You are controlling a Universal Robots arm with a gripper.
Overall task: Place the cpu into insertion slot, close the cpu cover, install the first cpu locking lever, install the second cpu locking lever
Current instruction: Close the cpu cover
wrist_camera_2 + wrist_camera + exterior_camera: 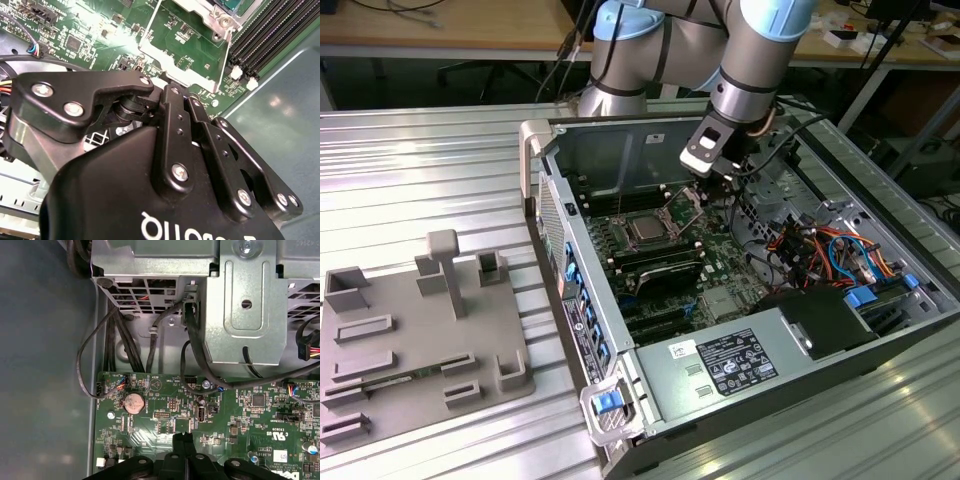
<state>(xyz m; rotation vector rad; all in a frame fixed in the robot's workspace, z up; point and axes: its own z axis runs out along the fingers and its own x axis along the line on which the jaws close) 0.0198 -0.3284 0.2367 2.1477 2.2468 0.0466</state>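
A big computer case (620,300) lies open on the shiny metal worktop (420,160). The robot arm reaches down into it from 12 o'clock in the exterior view.

The cpu (648,230) is already in the insertion slot (629,238). It lies flat with its silver face up, in the middle of the green board (720,270). The cpu cover (688,205) is not shut. It stands up on its edge at about 2 o'clock from the cpu, just beside the slot.

The end effector (703,183) hangs right above the raised cover, at about 1 o'clock from the cpu. I cannot tell if it touches the cover. In the first wrist view its two black fingers (179,445) are pressed together, and nothing can be seen between them. So it is clenched on nothing. Just past the fingers there is a round coin battery (134,403) on the board.

A gray tray (420,340) with little blocks sits on the worktop at 9 o'clock from the case, well apart from the arm
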